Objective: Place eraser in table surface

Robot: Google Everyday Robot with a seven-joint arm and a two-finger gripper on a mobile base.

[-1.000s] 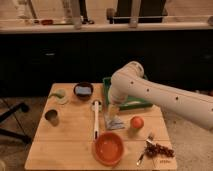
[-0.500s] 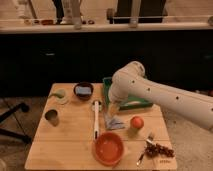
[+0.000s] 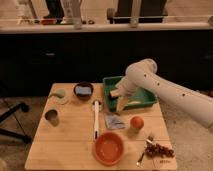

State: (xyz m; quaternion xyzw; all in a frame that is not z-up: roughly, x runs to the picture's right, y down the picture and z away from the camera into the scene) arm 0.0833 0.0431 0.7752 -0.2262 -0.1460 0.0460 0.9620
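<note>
My gripper (image 3: 119, 101) hangs at the end of the white arm (image 3: 165, 90), which reaches in from the right. It is over the left edge of the green tray (image 3: 145, 100), well above the wooden table (image 3: 65, 145). A small pale block (image 3: 114, 93) shows right at the gripper; it may be the eraser, but I cannot tell. A blue-grey flat piece (image 3: 114, 121) lies on the table below the gripper.
A dark bowl (image 3: 83, 90) with something blue in it stands at the back. A green-and-white plate (image 3: 59, 95) and a cup (image 3: 52, 117) are at the left. A white stick-shaped tool (image 3: 96, 120), an orange fruit (image 3: 136, 122), an orange bowl (image 3: 109, 148), grapes (image 3: 160, 150) and a fork (image 3: 144, 151) lie towards the front.
</note>
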